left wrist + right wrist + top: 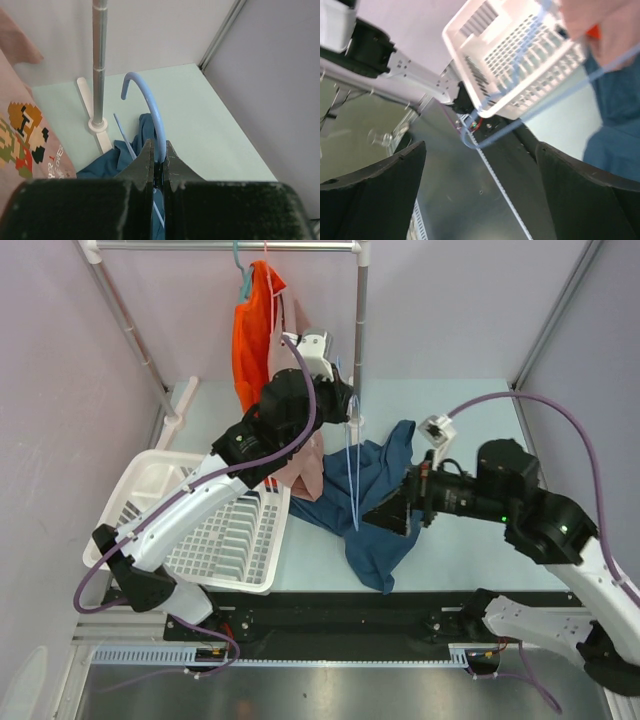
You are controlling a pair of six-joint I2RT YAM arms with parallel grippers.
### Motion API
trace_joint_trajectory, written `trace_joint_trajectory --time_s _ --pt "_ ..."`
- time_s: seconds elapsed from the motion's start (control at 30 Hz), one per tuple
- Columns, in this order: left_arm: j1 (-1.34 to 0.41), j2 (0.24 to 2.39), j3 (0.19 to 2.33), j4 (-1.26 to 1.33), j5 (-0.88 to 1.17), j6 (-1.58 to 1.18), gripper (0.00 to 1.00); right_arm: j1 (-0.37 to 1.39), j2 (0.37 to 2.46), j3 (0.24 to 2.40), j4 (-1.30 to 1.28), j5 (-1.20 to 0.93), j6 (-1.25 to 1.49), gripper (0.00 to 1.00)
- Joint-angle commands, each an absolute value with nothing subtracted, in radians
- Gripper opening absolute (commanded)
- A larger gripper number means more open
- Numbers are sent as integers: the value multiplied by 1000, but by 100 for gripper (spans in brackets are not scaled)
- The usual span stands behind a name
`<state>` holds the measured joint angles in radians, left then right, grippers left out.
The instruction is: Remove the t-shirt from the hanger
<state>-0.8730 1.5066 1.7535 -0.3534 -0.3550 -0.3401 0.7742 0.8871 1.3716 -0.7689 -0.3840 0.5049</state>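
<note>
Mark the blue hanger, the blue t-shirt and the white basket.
blue hanger (154, 107), left wrist view, on the curve of its hook.
blue t-shirt (378, 548), top external view, on its lower fold.
white basket (232, 540), top external view, on its bare grid.

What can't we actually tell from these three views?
- Top view: left gripper hidden by its own wrist.
- Top view: whether hanger is clear of blue t-shirt; wire too thin.
- Left wrist: hanger shoulders hidden behind fingers.
- Right wrist: motion-blurred; shirt cut off at edge.

White basket (520, 55) beyond blue hanger (555, 98)
</note>
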Motion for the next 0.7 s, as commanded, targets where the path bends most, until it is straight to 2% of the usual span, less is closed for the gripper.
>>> trace_joint_trajectory --time_s 0.0,0.03,0.1,0.2,0.57,0.67 --pt "-880 1439 1691 -341 -400 -387 0 951 1008 1437 -592 -268 537 90" --pt "-882 1422 1677 -333 -403 -388 0 980 1031 1468 -588 -226 531 83" --pt "-882 1407 1643 -325 -402 -385 0 1047 1090 1491 -578 -119 514 79" --pt "-882 1367 1599 -305 -376 -368 0 1057 1141 1512 -574 -48 518 70" --pt "-882 1229 1485 -334 -354 -379 0 1058 1180 1488 -529 -23 480 65" --pt "-882 1212 1470 -330 -353 -414 0 1058 1203 1474 -447 -70 489 60"
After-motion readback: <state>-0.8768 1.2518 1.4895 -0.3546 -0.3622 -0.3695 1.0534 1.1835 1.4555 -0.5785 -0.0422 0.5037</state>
